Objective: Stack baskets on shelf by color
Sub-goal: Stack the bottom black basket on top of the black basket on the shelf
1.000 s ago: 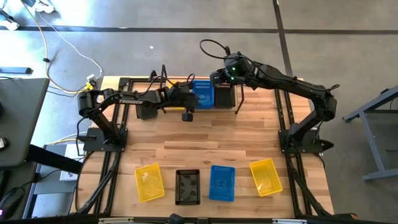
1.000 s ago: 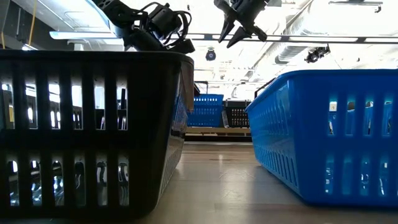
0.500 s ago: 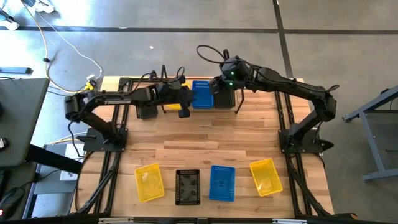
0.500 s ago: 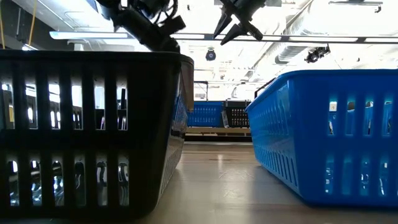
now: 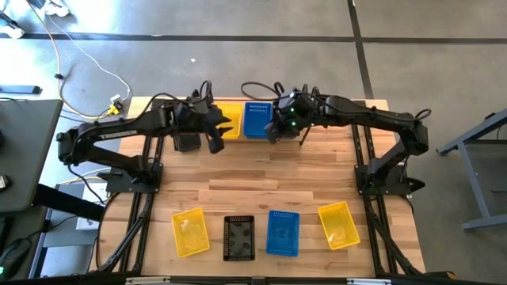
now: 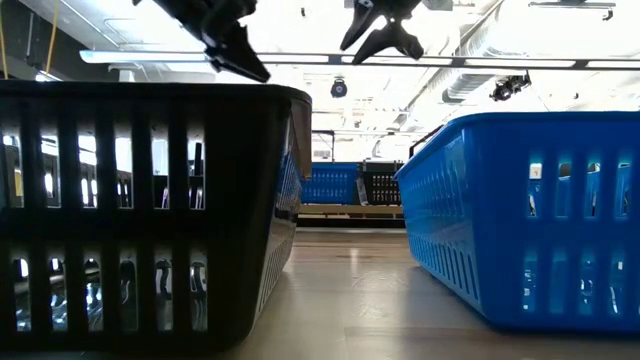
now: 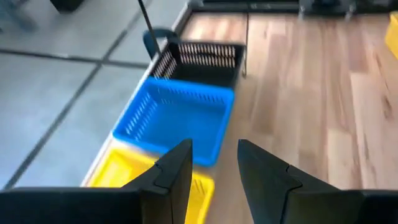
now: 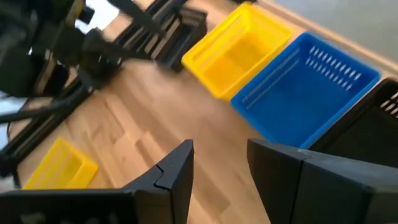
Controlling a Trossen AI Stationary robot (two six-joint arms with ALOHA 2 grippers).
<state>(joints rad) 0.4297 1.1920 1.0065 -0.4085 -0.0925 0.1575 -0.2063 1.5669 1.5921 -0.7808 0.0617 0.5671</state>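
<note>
Wood-plank table [image 5: 261, 170] carries everything: at its far edge the low light-wood shelf [image 5: 247, 139] holds a yellow perforated plastic basket [image 5: 229, 120], a blue perforated plastic basket [image 5: 257, 119] and a black perforated plastic basket [image 7: 200, 61] side by side. Along the near edge wait four more: a yellow basket at near left [image 5: 190, 232], a black basket [image 5: 239, 237], a blue basket [image 5: 283, 233] and a yellow basket at near right [image 5: 338, 225]. Both arms hang near the shelf. The left gripper [image 5: 214, 141] and right gripper [image 5: 271, 131] each show parted jaws with nothing between them. Best practice, I judge, is to send each arm to the near row on its own side, grip a rim wall squarely, and nest the basket level into its matching colour.
</note>
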